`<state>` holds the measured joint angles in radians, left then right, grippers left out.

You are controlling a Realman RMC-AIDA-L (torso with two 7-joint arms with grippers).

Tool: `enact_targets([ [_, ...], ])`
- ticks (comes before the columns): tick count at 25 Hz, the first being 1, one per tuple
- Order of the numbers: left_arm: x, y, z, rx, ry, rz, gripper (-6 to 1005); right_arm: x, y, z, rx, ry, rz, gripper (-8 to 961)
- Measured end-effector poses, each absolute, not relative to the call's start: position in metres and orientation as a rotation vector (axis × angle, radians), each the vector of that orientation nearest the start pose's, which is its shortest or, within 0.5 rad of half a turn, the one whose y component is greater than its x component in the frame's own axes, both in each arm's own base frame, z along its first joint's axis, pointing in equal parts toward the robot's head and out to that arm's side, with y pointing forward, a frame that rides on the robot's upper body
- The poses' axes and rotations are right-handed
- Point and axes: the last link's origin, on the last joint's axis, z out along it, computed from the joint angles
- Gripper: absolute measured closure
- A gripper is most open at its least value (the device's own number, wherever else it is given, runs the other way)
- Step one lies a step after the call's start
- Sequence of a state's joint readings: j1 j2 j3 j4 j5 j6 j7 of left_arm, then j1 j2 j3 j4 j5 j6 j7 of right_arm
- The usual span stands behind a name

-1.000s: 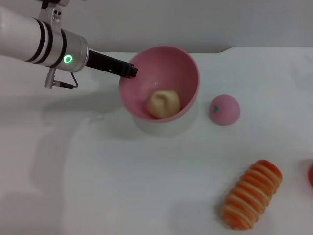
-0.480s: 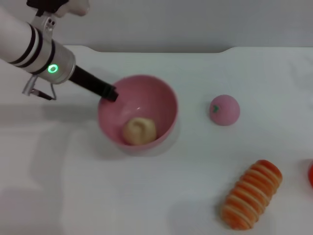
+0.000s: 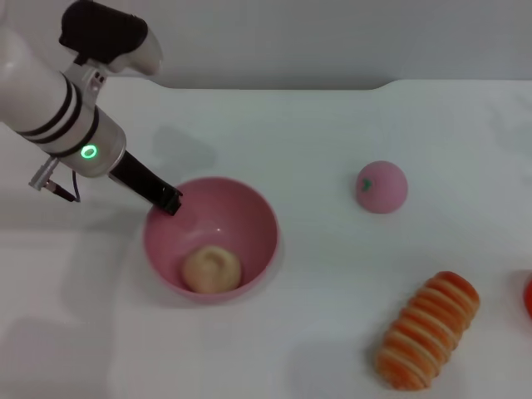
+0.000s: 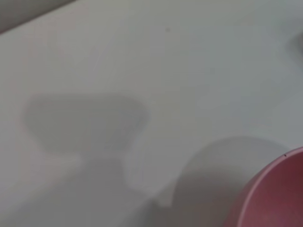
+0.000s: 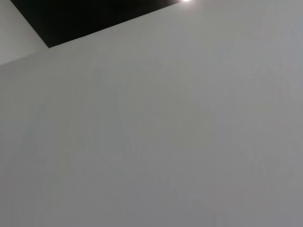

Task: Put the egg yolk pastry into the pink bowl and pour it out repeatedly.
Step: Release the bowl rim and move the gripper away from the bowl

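Lowered and shifted leftward, the pink bowl (image 3: 210, 239) holds the egg yolk pastry (image 3: 212, 269); left claw (image 3: 169, 200) grips its rim.

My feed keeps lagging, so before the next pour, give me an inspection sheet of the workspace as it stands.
Surface: white table, no spills seen.
Job's things: pastry lies inside the bowl, which sits upright on the table.
Clutter: pink ball beside the bowl, apart from it; striped roll nearer the robot; a red thing cut off at the view's edge.
Grippers: left gripper at the bowl's rim, jaws shut on it; right gripper not in view.
Cables: thin wire at the left wrist.
Surroundings: pale wall behind the table.
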<state>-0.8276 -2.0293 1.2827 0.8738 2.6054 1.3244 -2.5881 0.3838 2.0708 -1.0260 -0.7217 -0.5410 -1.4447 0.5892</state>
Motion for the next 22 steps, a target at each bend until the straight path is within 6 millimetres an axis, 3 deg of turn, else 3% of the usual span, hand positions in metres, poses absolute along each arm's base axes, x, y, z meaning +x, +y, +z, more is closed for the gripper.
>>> enact_targets([
  [12, -0.209, 0.403, -0.017, -2.452, -1.151, 0.487, 868, 0.214, 0.356, 0.127, -1.527, -0.133, 1.255, 472],
  [18, -0.213, 0.402, -0.016, -2.436, -1.17, 0.48, 767, 0.215, 0.356, 0.126, -1.528, -0.13, 1.255, 471],
  [22, -0.206, 0.406, -0.012, -2.444, -1.124, 0.449, 700, 0.218, 0.355, 0.125, -1.528, -0.114, 1.251, 470],
])
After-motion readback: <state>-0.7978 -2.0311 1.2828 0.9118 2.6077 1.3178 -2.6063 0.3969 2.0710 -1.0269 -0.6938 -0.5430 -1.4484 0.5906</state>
